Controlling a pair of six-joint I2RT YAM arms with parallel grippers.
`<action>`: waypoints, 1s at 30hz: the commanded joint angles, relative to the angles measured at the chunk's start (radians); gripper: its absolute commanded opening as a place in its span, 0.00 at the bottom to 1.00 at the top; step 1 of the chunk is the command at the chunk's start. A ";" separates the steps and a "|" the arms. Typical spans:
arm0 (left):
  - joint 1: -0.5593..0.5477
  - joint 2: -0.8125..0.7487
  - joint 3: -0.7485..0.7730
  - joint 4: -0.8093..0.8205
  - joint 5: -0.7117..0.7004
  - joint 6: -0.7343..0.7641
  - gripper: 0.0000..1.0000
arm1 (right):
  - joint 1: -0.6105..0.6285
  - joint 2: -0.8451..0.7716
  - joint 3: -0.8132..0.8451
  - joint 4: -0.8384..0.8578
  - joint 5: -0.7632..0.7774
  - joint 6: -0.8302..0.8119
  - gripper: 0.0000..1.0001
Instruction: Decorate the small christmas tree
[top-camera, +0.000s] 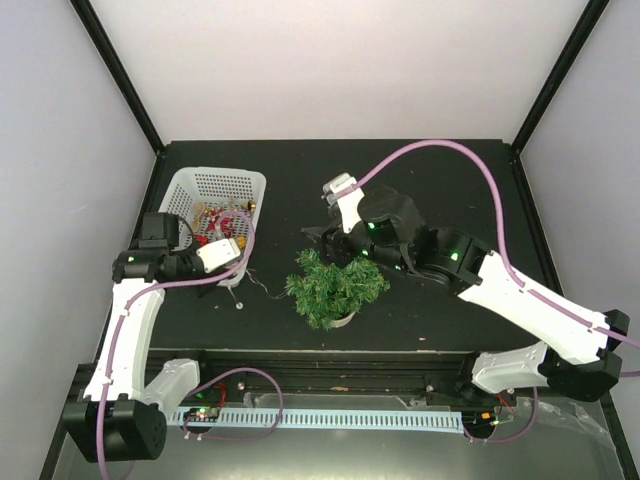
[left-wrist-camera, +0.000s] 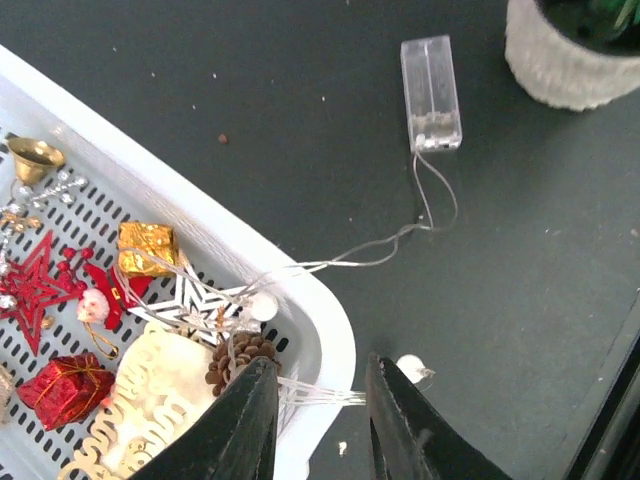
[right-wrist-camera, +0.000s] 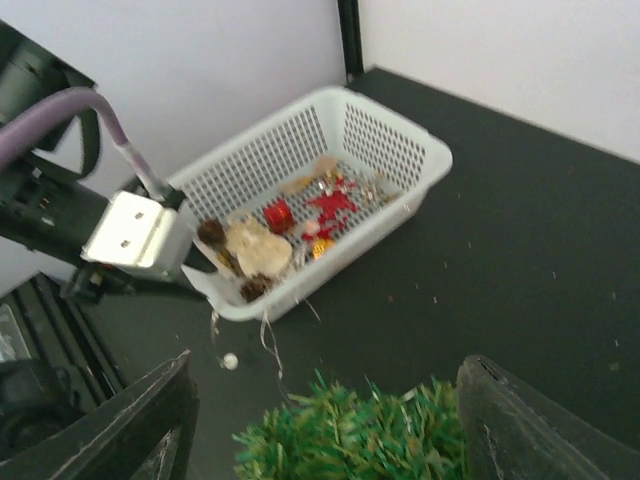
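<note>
Barely begun: small christmas tree (top-camera: 335, 288) bare, ornaments (left-wrist-camera: 145, 248) lying in basket (top-camera: 215, 175), light wire (left-wrist-camera: 350, 262) trailing onto tabletop (left-wrist-camera: 300, 120). Left gripper (left-wrist-camera: 320, 370) slightly parted astride wire; right gripper (right-wrist-camera: 325, 375) spread wide.

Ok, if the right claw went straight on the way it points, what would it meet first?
Most likely the small christmas tree, whose top sits just ahead of the open right claw, between its fingers; depth is hard to judge.
</note>
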 joint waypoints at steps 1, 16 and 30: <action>-0.019 0.012 -0.044 0.125 -0.141 0.045 0.25 | -0.017 -0.029 -0.068 0.034 -0.002 0.050 0.72; -0.020 0.223 0.159 -0.293 -0.082 -0.169 0.25 | -0.030 -0.016 -0.111 0.044 0.012 0.076 0.76; -0.054 0.213 0.049 -0.305 -0.171 -0.230 0.33 | -0.033 -0.040 -0.154 0.047 0.025 0.089 0.77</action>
